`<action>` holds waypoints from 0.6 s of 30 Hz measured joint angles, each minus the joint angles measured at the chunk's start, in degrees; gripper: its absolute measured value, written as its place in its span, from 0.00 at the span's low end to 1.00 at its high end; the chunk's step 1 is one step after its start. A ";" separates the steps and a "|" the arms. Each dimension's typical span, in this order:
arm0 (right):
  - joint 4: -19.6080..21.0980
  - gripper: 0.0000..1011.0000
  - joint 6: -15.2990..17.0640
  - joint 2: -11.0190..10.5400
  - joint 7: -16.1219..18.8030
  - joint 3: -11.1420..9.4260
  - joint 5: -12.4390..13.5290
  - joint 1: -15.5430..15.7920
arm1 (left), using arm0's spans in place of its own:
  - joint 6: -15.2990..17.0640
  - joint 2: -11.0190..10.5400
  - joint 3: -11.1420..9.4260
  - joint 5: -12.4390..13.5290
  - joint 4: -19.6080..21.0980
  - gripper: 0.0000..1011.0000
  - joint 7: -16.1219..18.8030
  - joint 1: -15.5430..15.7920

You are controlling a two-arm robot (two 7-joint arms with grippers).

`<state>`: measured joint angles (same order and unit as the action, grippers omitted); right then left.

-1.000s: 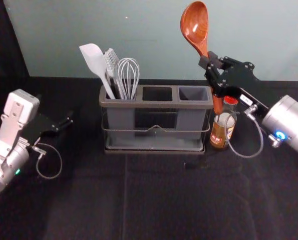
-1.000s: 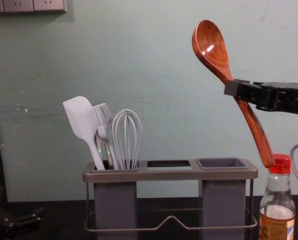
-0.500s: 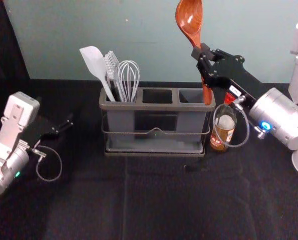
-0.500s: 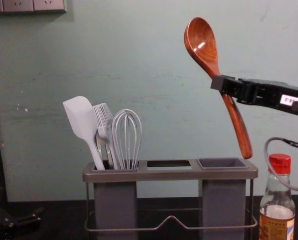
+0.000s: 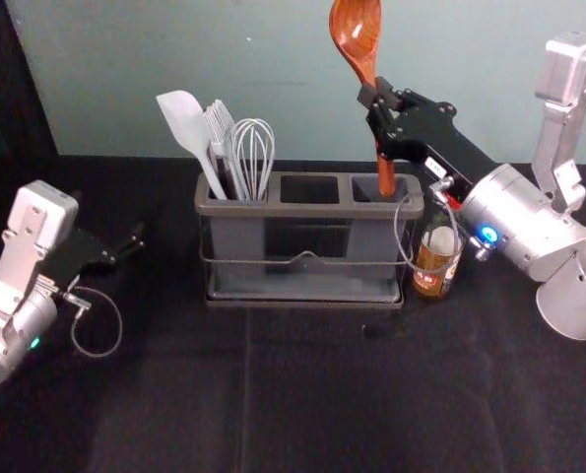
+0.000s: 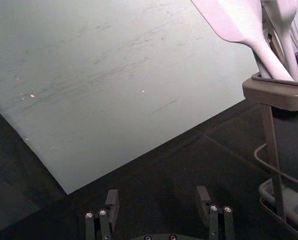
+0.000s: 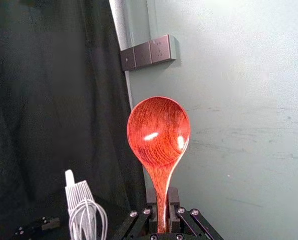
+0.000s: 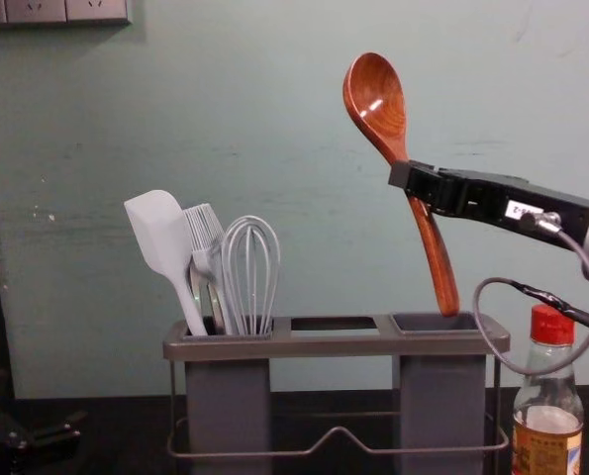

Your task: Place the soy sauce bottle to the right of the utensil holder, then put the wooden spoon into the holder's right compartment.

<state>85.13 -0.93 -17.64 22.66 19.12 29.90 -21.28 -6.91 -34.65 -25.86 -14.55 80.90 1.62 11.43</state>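
Head view: right pincer (image 5: 379,93) grips spoon (image 5: 356,34) over right compartment (image 5: 365,188), left pincer (image 5: 136,239) open left of holder (image 5: 307,209).

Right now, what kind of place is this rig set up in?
Probably a robot test bench or lab mock-up of a kitchen counter: a black-covered table against a plain wall, socket plates on it, and a utensil holder beside a sauce bottle.

Wooden spoon (image 8: 400,156) orange-brown, darker grain streaking the bowl (image 7: 159,125); soy sauce bottle (image 8: 548,386) clear, red cap (image 8: 551,325), yellow-brown label (image 8: 543,453). Utensil holder (image 8: 227,411) grey, rim (image 8: 334,346) taupe; spatula (image 8: 159,233), fork (image 8: 205,237) and whisk (image 8: 250,277) pale grey. Right gripper (image 5: 375,92) and left gripper (image 5: 138,236) black, tablecloth (image 5: 312,394) black too, wall (image 8: 284,129) grey-green with faint darker scuffs
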 joint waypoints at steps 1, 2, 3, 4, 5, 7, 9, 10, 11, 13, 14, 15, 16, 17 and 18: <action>-0.16 0.14 -0.08 0.10 -0.04 0.05 -0.02 -0.13 | 0.00 0.00 0.00 0.00 0.00 0.99 0.00 0.00; -0.56 0.14 -0.29 0.38 -0.14 0.21 -0.14 -0.40 | 0.00 0.00 0.00 0.00 0.00 0.99 0.00 0.00; -0.76 0.14 -0.38 0.49 -0.20 0.28 -0.18 -0.51 | 0.00 0.00 0.00 0.00 0.00 0.99 0.00 0.00; -1.20 0.14 -0.62 0.73 -0.36 0.40 -0.30 -0.80 | 0.00 0.00 0.00 0.00 0.00 0.99 0.00 0.00; -1.42 0.14 -0.72 0.85 -0.39 0.45 -0.36 -0.93 | 0.00 0.00 -0.01 0.00 0.00 0.99 0.00 0.00; -1.96 0.14 -0.91 1.13 -0.41 0.54 -0.49 -1.23 | 0.00 0.00 0.00 0.00 0.00 0.99 0.00 0.00; -2.63 0.14 -1.21 1.49 -0.44 0.65 -0.68 -1.63 | 0.00 0.00 0.00 0.00 0.00 0.99 0.00 0.00; -2.87 0.14 -1.31 1.64 -0.46 0.68 -0.73 -1.75 | 0.00 0.00 0.00 0.00 0.00 0.99 0.00 0.00; -3.14 0.14 -1.41 1.78 -0.48 0.71 -0.78 -1.89 | 0.00 0.00 0.00 0.00 0.00 0.99 0.00 0.00; -3.88 0.14 -1.62 2.13 -0.54 0.76 -0.98 -2.22 | 0.00 0.00 0.00 0.00 0.00 0.99 0.00 0.00; -4.15 0.13 -1.66 2.29 -0.56 0.78 -1.05 -2.32 | 0.00 0.00 0.00 0.00 0.00 0.99 0.00 0.00; -4.61 0.14 -1.75 2.50 -0.64 0.84 -1.15 -2.49 | 0.00 0.00 0.00 0.00 0.00 0.99 0.00 0.00; -4.61 0.13 -1.75 2.50 -0.64 0.84 -1.15 -2.49 | 0.00 0.00 0.00 0.00 0.00 0.99 0.00 0.00; -4.92 0.14 -1.86 2.68 -0.73 0.89 -1.33 -2.61 | 0.00 0.00 0.00 0.00 0.00 0.99 0.00 0.00; -5.07 0.14 -1.93 2.76 -0.76 0.91 -1.45 -2.65 | 0.00 0.00 0.00 0.00 0.00 0.99 0.00 0.00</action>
<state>80.06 -2.86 -14.89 21.90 20.03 28.45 -23.93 -6.91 -34.65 -25.86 -14.55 80.90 1.62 11.43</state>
